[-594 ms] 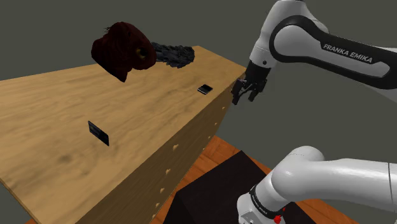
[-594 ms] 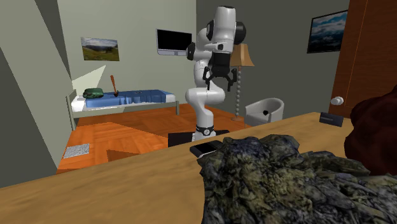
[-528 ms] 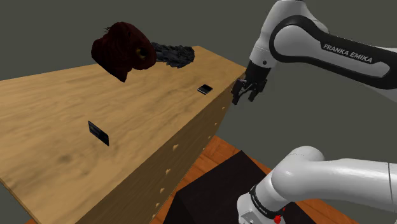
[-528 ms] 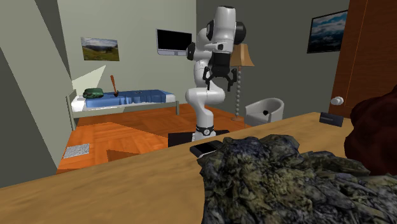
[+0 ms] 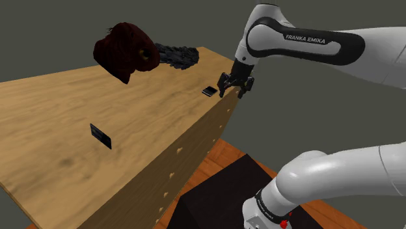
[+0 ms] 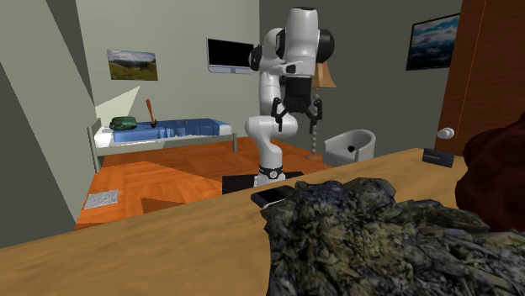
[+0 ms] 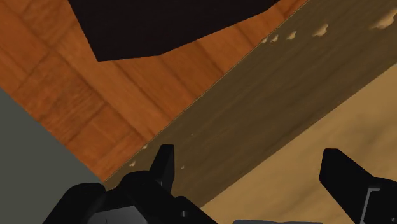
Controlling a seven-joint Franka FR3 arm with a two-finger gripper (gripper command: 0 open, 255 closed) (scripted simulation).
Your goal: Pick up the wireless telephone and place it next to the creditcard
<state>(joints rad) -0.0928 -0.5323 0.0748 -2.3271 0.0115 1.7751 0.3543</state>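
Shoulder view: the gripper (image 5: 235, 86) is seen spread open and empty at the edge of the wooden dresser (image 5: 58, 110), just beside the wireless telephone (image 5: 209, 91), which is laid flat near that edge. The creditcard (image 5: 101, 136) is found well apart, toward this view's left.

Second exterior view: the open gripper (image 6: 296, 113) is hung beyond the dresser (image 6: 168, 244). The telephone (image 6: 271, 197) is set against a shaggy grey heap (image 6: 379, 235), the creditcard (image 6: 438, 157) far right.

Wrist view: the fingers (image 7: 162, 167) are parted, with nothing clasped, over the dresser front (image 7: 267, 108).
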